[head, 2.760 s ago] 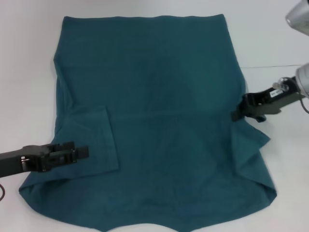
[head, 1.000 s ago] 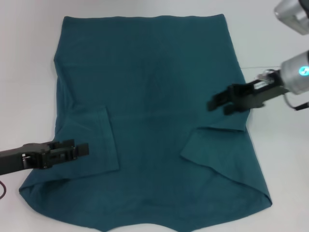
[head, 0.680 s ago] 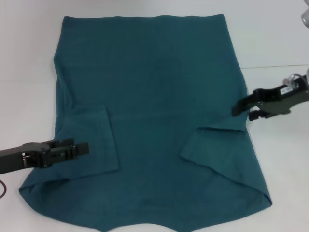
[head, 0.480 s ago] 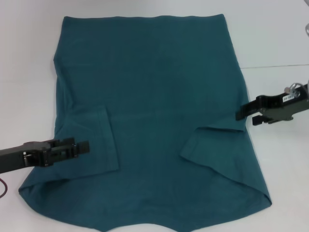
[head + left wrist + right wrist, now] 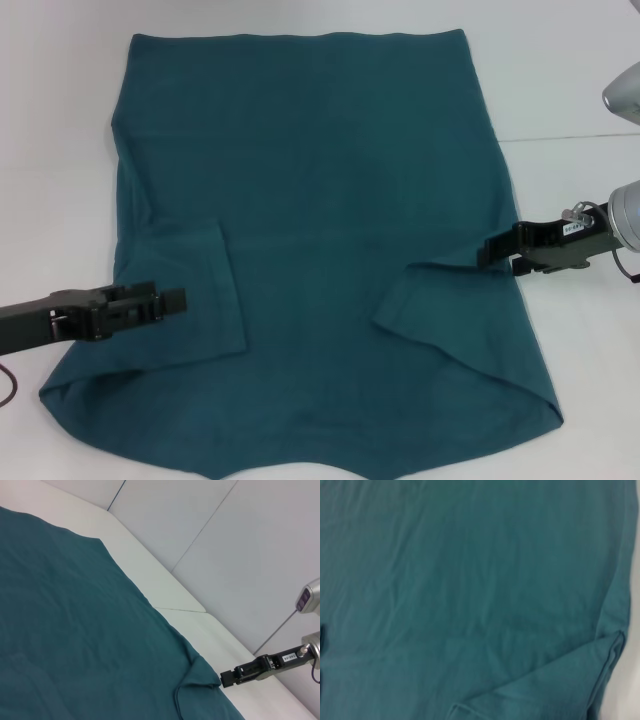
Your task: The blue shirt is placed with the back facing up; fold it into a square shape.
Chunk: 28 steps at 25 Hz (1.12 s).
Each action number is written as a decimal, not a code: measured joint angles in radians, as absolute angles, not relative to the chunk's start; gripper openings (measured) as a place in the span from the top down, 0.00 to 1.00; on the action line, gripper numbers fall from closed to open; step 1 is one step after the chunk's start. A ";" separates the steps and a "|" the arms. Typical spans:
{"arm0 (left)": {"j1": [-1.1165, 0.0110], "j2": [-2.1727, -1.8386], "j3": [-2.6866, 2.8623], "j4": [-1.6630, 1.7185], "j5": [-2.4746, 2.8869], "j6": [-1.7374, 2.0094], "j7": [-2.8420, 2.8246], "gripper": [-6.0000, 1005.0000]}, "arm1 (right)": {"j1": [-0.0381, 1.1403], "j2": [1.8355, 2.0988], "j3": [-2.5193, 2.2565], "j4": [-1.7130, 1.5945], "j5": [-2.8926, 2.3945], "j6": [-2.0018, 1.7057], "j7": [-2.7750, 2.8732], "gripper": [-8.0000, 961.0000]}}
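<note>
The blue shirt lay spread back-up across the white table, both sleeves already turned in over the body. The left gripper hovered above the folded left sleeve; the right gripper sat at the shirt's right edge. I couldn't tell either's finger state. By my reckoning, the side and lengthwise folds remained.

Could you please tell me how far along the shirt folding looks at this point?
Done: both sleeves of the blue shirt lie folded inward onto its back, the left sleeve and the right sleeve. In hand: the right claw sits at the shirt's right edge by the sleeve fold; the left claw hovers over the left sleeve. Left: the body is still spread full length, so the folds that make a square remain.
</note>
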State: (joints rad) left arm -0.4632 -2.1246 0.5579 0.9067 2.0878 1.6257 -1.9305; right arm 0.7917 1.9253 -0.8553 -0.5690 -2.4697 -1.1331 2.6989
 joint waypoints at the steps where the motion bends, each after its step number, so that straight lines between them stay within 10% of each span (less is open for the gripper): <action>1: -0.463 -2.125 0.558 0.907 2.088 1.624 -1.931 0.28 | 0.791 1.927 -0.856 -0.569 -2.470 -1.125 2.700 0.36; 14: -0.468 -2.128 0.561 0.903 2.088 1.604 -1.931 0.28 | 0.795 1.977 -0.814 -0.557 -2.270 -0.840 2.615 0.36; 28: -0.472 -2.128 0.563 0.904 2.088 1.601 -1.933 0.28 | 0.762 1.882 -0.822 -0.558 -2.271 -1.171 2.662 0.36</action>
